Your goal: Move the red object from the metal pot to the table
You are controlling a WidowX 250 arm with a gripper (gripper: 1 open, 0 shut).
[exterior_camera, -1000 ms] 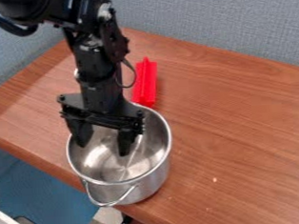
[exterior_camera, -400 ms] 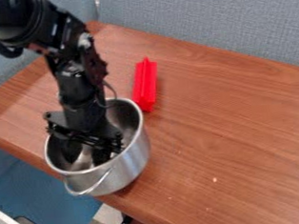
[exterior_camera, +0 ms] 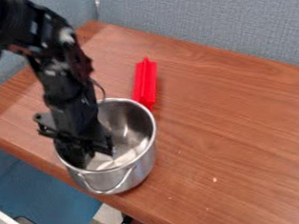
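We find no legible text, label, brand, number or sign anywhere in the camera view. The red object [exterior_camera: 144, 82], the metal pot [exterior_camera: 121, 144], the table [exterior_camera: 230, 128] and the arm [exterior_camera: 64, 81] all present plain, unmarked surfaces at this resolution.

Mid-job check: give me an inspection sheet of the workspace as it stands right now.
Surface: brown wooden table, bare around the job's things.
Job's things: red object lies on the table just behind the metal pot, not inside it; pot upright at the table's front edge.
Clutter: nothing seen.
Grippers: gripper points down at the pot's left rim, shut; whether it grips the rim cannot be told.
Cables: a thin dark cable loops out beside the arm's wrist.
Surroundings: blue-grey wall behind; floor below the front edge.
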